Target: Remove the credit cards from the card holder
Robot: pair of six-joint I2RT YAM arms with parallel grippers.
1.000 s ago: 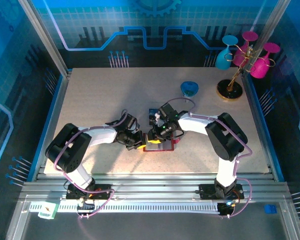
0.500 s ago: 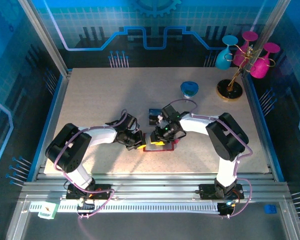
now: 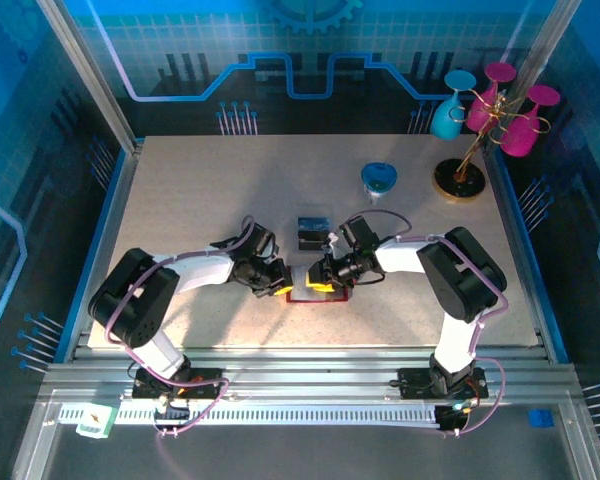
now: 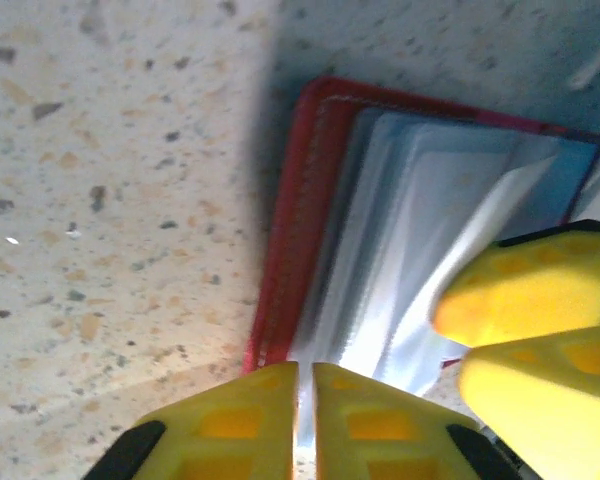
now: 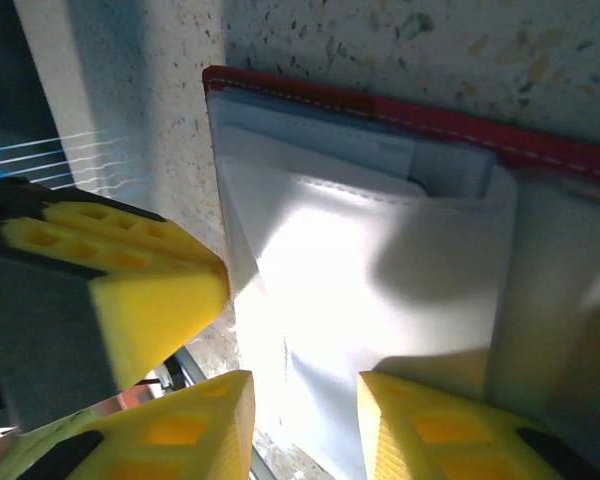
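The red card holder [image 3: 310, 296] lies open on the table between both grippers, grey see-through pockets up [image 4: 280, 250] [image 5: 460, 125]. My left gripper [image 3: 283, 288] [image 4: 305, 400] sits at its left edge, jaws nearly together with a pocket leaf running into the thin slit between them. My right gripper [image 3: 323, 278] [image 5: 305, 420] hangs over the holder from the right, open, with a glare-white pocket leaf under its spread fingers. A blue-and-dark credit card [image 3: 311, 232] lies on the table just behind the holder. No card shows clearly inside the pockets.
A blue bowl [image 3: 379, 178] sits behind the right arm. A stand with pink and teal goblets [image 3: 470, 150] is at the back right corner. The right gripper's fingers [image 4: 535, 290] crowd the left wrist view.
The right wrist has dropped and swung to the right, its gripper still over the card holder. The left gripper has stayed at the holder's left edge.
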